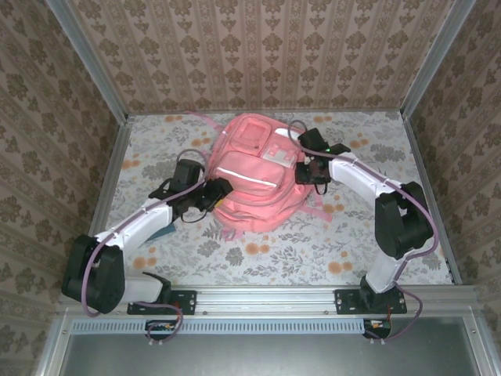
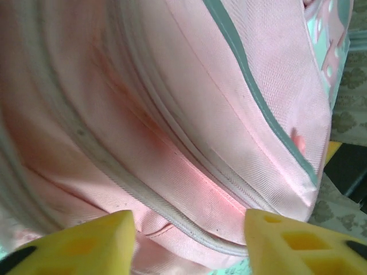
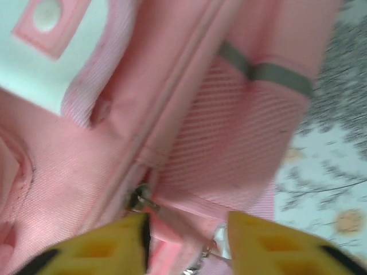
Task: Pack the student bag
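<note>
Pink bag point(image 1: 254, 176): left gripper point(image 2: 189, 240) spread, empty, against zip seam; right gripper point(image 3: 186, 240) spread, empty, beside zip pull point(image 3: 140, 199). Risk: fingers pinch fabric, miss pull.

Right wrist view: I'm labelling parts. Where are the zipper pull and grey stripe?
zipper pull point(image 3: 140, 200): right wrist view, on its metal slider.
grey stripe point(image 3: 267, 71): right wrist view, middle of the band.

Both arms have white links point(image 1: 356, 176), black joints point(image 1: 403, 223), purple cables point(image 1: 91, 270) and yellow pincer fingers point(image 2: 86, 243).
</note>
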